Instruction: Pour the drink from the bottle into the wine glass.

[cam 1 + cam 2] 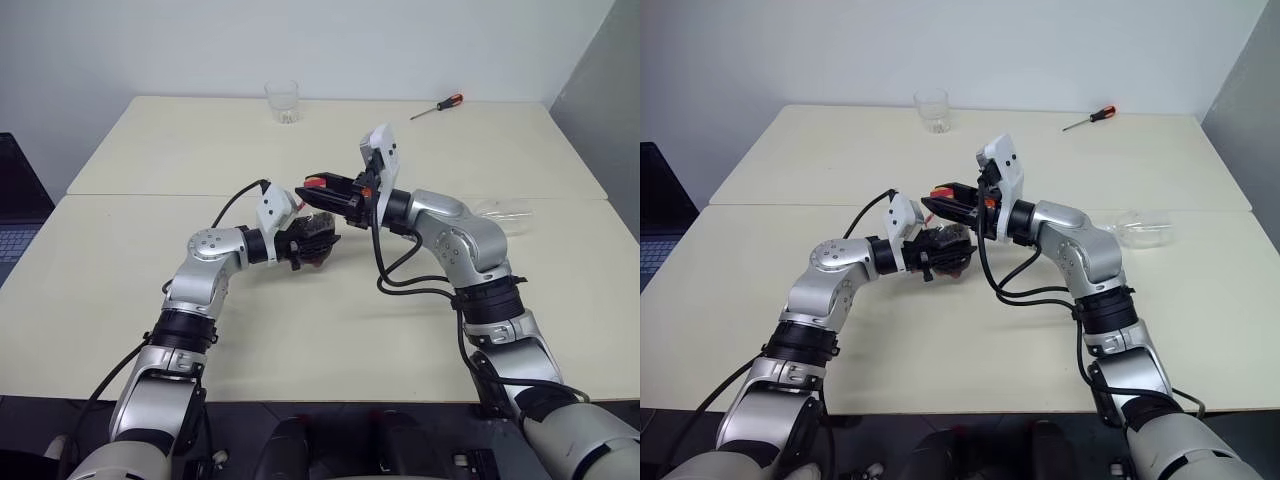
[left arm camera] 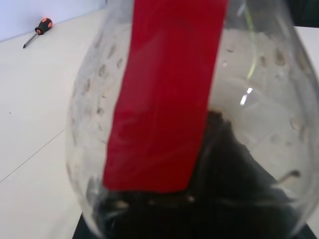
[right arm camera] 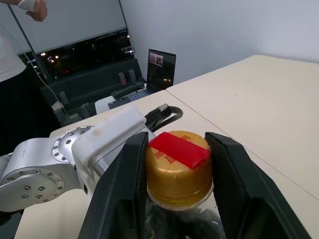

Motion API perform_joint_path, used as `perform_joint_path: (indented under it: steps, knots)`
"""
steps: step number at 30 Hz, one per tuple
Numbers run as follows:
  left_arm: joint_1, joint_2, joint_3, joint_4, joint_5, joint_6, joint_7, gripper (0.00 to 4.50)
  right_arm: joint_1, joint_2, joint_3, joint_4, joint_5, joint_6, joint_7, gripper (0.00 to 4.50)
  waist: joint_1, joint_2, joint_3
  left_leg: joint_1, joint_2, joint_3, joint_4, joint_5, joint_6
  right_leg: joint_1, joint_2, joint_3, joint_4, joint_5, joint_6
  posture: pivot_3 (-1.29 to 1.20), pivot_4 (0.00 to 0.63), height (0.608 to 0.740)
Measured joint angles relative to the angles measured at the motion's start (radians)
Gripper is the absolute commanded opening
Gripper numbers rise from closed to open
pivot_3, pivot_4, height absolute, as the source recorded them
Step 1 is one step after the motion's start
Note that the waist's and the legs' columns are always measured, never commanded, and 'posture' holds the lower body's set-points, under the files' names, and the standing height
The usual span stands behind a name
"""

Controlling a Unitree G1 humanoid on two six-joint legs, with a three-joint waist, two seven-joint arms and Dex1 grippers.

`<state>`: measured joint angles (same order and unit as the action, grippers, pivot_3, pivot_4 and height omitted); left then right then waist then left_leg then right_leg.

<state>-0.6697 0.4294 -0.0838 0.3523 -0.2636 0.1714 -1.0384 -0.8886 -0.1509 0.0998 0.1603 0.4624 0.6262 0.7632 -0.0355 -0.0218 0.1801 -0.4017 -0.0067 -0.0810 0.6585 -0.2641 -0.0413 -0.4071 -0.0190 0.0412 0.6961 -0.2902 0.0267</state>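
Between your right gripper [image 3: 177,164] fingers sits the yellow cap [image 3: 178,169], one finger at each side, closing on it but not visibly clamped. Your left gripper [image 1: 312,240] is closed around the bottle [image 2: 189,119], holding it above the table [image 1: 330,330], dark drink [image 2: 224,194] pooled low. You're at the uncapping step: next, pinch and twist. You'll find the wine glass [image 1: 1143,229] lying on its side beyond your right elbow

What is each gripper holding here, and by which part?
The left gripper holds the bottle by its round belly. The right gripper has its fingers on either side of the yellow cap; a firm clamp cannot be told.
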Motion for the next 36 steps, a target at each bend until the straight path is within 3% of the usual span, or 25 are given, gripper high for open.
perform_joint_path:
  steps: [11, 28, 36]
  knots:
    - [0.030, 0.002, 0.009, -0.072, -0.006, 0.025, 0.005, 1.76, 0.000, -0.001, -0.001, 0.004, 0.000, -0.032, 0.059, 1.47, 0.000, 0.000, 0.000, 0.000, 0.000, 0.000, 0.000, 0.000, 0.000, 0.000, 0.000, 0.000, 0.000, 0.000, 0.000, 0.00, 0.150, 0.740]
    - [0.304, 0.082, 0.016, -0.510, -0.133, 0.169, -0.005, 1.76, 0.001, -0.076, 0.071, 0.009, 0.013, -0.170, 0.540, 1.47, 0.000, 0.000, 0.000, 0.000, 0.000, -0.001, 0.001, 0.000, 0.000, 0.001, 0.000, 0.000, 0.000, 0.000, 0.000, 0.00, 0.150, 0.740]
    - [0.390, 0.118, 0.016, -0.640, -0.168, 0.202, -0.007, 1.76, 0.014, -0.089, 0.116, -0.012, 0.030, -0.265, 0.675, 1.47, 0.002, 0.000, 0.000, 0.001, 0.001, -0.001, 0.001, 0.000, 0.000, 0.001, 0.000, 0.000, 0.000, 0.000, 0.000, 0.00, 0.150, 0.740]
